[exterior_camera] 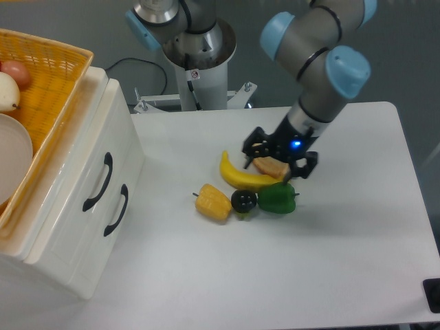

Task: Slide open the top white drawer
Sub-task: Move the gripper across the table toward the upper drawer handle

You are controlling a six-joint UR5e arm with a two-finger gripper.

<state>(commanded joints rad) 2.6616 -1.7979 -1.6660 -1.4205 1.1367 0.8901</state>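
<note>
While the gripper (278, 159) hung with its two black fingers spread apart and gripping nothing, it sat directly over the piece of bread (271, 166), which showed between the fingers. Just below the jaws, toward the camera, lay the green pepper (278, 198), and just to its left the small dark round fruit (243, 201) touched it. The banana (240, 178) curved from under the left finger down to the pepper, close against the bread. A little farther left of the jaws, beside the dark fruit, lay the yellow pepper. All of these rested on the white table (344, 261). Above the jaws the grey arm with pale blue joint caps (323, 62) rose up and back to the pedestal (199, 62) at the far table edge. Well to the left of the jaws stood the white cabinet (75, 227), its front turned toward the fruit. The top white drawer (89, 161) was shut flush with the cabinet front, its curved black handle (98, 182) untouched and well apart from the fingers; the lower drawer's handle (116, 210) sat just beside it. On the cabinet top, farthest from the jaws, rested the orange wicker basket (51, 82) holding a white plate (12, 161) and some rounded produce at its far corner.
</note>
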